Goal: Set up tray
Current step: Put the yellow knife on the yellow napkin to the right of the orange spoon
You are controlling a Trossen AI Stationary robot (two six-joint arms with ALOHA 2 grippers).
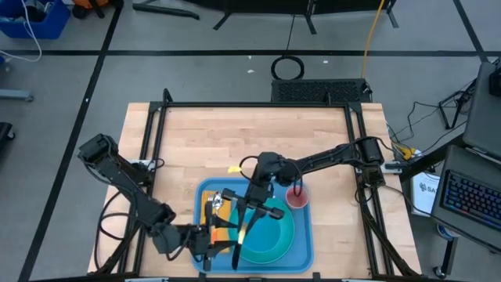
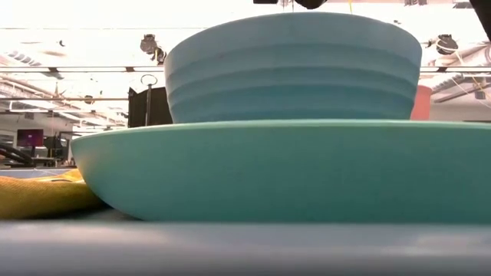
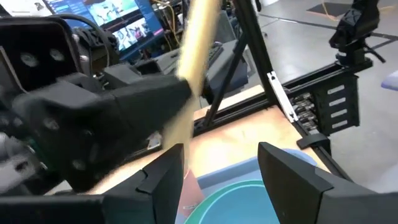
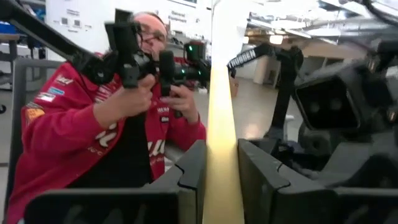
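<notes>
The light-blue tray (image 1: 304,235) lies at the table's near middle. On it are a turquoise plate (image 2: 276,172) with a bowl (image 2: 295,69) resting in it, a red cup (image 1: 298,196) and a yellow napkin (image 1: 218,205). My right gripper (image 1: 252,205) hangs over the tray's left half, shut on a long pale-yellow utensil (image 4: 222,93). My left gripper (image 1: 223,244) is open at the tray's near left corner, pointing level toward the utensil (image 3: 194,68), which stands just beyond its fingertips. My right gripper pinches the pale-yellow utensil's shaft (image 4: 224,134) between its two fingers, which lie across it. The fingers come in about level from the table's far side. The utensil stands steeply, its upper end leaning toward the near edge (image 1: 239,254); a finger of my left gripper hides its lower end.
A black frame (image 1: 258,106) borders the wooden table top. The cup stands at the tray's far right corner, the napkin at its far left. A person in a red jacket (image 4: 68,130) sits beyond the table's near edge, holding control handles.
</notes>
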